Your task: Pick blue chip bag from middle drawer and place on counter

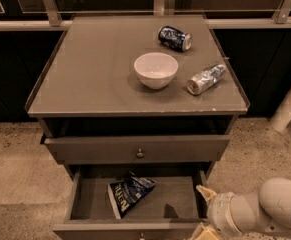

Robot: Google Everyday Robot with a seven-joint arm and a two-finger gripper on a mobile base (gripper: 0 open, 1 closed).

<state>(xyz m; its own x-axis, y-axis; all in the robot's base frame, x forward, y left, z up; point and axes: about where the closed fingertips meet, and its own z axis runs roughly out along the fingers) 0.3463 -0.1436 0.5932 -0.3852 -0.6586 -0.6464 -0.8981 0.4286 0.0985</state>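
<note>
The blue chip bag [130,194] is found left of centre in the open middle drawer [182,195], with bare room to its right. At the drawer's right edge the gripper [205,213] is held spread and empty.

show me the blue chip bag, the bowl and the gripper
blue chip bag [129,194], camera view, middle of the foil
bowl [156,67], camera view, inner surface
gripper [201,213], camera view, midway between fingertips, at the middle drawer [180,195] right front corner

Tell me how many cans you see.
2. A dark-blue can lies at the counter's back right; a silver can lies right of the bowl. The shut upper drawer could hide more. The gripper is open by the lower drawer's right front corner.
</note>
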